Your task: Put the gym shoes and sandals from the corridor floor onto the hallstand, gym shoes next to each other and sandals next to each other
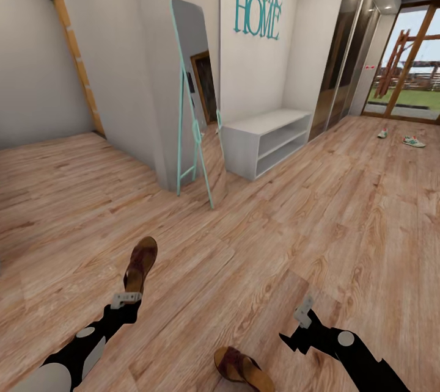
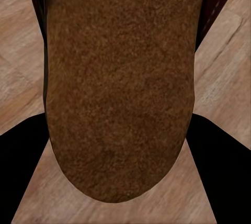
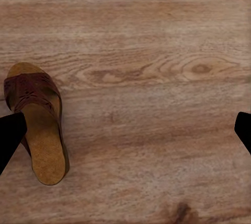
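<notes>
The left gripper (image 1: 126, 298) is seen at the heel end of one sandal (image 1: 140, 265), and in the left wrist view the footbed (image 2: 120, 77) runs between the two dark fingers (image 2: 21, 171); the jaws seem to be set on either side of the heel, but whether they are clamped on it or merely beside it cannot be told. The right gripper (image 1: 304, 312) hangs with its jaws wide apart and nothing between them, above bare floor (image 3: 157, 77), and the second sandal (image 3: 36, 124) is seen off to one side of it, partly behind a fingertip. If the first sandal is held only by the heel, it may be tipped or dropped when it is lifted, since most of its length sticks out ahead of the grip. The second sandal could be pushed away by a finger if the right arm is lowered without being centred first. The hallstand (image 1: 269, 138) lies well apart across the floor, and the gym shoes (image 1: 403, 138) lie farther off near the glass door, so a loose hold may be lost on the drive.
</notes>
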You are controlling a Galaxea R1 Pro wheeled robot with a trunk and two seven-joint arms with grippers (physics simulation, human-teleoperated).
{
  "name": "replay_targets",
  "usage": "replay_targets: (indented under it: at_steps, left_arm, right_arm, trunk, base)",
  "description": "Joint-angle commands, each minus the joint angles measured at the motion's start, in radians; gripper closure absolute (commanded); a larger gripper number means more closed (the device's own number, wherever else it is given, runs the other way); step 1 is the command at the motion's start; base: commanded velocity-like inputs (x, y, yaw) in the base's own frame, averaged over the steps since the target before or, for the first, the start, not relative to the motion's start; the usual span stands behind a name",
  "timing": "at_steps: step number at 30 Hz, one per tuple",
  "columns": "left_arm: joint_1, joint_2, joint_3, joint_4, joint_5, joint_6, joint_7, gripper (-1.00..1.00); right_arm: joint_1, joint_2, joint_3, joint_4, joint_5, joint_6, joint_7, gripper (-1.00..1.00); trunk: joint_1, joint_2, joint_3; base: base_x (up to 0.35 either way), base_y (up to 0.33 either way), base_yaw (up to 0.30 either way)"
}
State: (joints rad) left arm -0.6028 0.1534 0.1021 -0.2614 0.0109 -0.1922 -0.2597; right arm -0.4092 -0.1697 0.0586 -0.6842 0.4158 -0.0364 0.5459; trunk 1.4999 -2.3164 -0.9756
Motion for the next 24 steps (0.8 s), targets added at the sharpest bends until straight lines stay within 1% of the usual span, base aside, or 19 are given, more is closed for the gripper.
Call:
replay_targets:
  at_steps: [1, 9, 18, 22, 24]
  left_arm:
    - [-0.001, 0.0, 0.008, 0.001, 0.001, -0.001, -0.008, 1.0]
    - [-0.001, -0.001, 0.007, 0.001, 0.002, -0.001, -0.009, 1.0]
    - [-0.013, -0.004, 0.008, -0.007, 0.003, 0.006, -0.01, 1.0]
    - [-0.016, -0.005, 0.008, -0.062, 0.003, 0.016, -0.009, 1.0]
    - [-0.016, -0.006, 0.009, -0.115, 0.004, 0.032, -0.014, 1.0]
  right_arm:
    - [0.0, -0.001, 0.001, 0.0, 0.01, -0.004, 0.001, -1.0]
    - [0.0, -0.001, 0.0, 0.028, 0.009, -0.005, 0.0, -1.0]
    - [0.0, -0.002, -0.001, 0.036, 0.009, -0.005, 0.0, -1.0]
    - [0.0, -0.002, -0.001, 0.045, 0.009, -0.005, -0.001, -1.0]
    - [0.0, -0.002, -0.001, 0.052, 0.009, -0.005, -0.001, -1.0]
  trunk:
    - [0.004, -0.008, -0.004]
    - [0.034, -0.064, -0.039]
    - [0.069, -0.127, -0.081]
    - [0.084, -0.155, -0.1]
    - [0.092, -0.169, -0.109]
  base:
    - [0.0, 0.0, 0.0]
    - [0.0, 0.0, 0.0]
    - [0.0, 0.0, 0.0]
    - [0.0, 0.0, 0.0]
    - [0.0, 0.0, 0.0]
